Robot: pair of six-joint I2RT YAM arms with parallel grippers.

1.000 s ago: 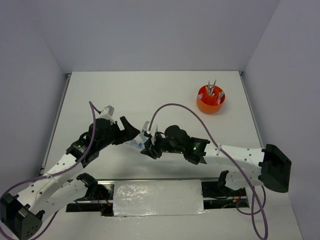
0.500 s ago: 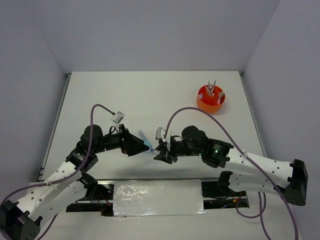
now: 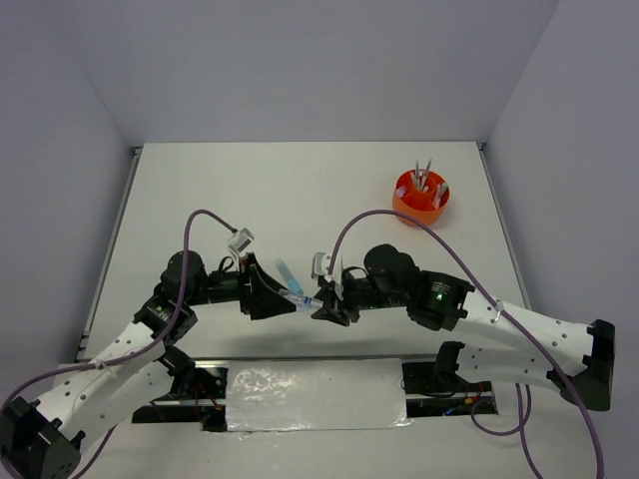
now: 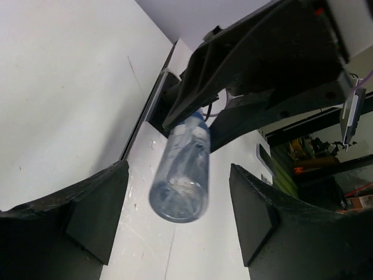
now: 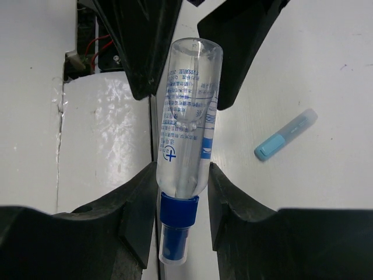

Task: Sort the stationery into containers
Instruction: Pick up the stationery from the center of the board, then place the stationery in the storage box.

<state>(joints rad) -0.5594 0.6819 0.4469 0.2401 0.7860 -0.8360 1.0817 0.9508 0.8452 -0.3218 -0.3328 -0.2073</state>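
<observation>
My right gripper is shut on a clear bottle with a blue cap, gripping it near the cap. In the top view the bottle hangs between both arms above the table's near middle. The right gripper holds its right end. My left gripper is open, and the bottle's round base sits between its fingers with a gap on each side. A pale blue marker lies on the table just behind the bottle, and shows in the right wrist view. The orange organiser stands at the far right with several pens upright in it.
A shiny silver plate lies at the table's near edge between the arm bases. Purple cables arch above both arms. Grey walls close off the table on the left, back and right.
The left gripper has come right, up to the bottle's base, and its jaws have narrowed a little. The right gripper keeps holding the bottle and has moved it a little to the right.
</observation>
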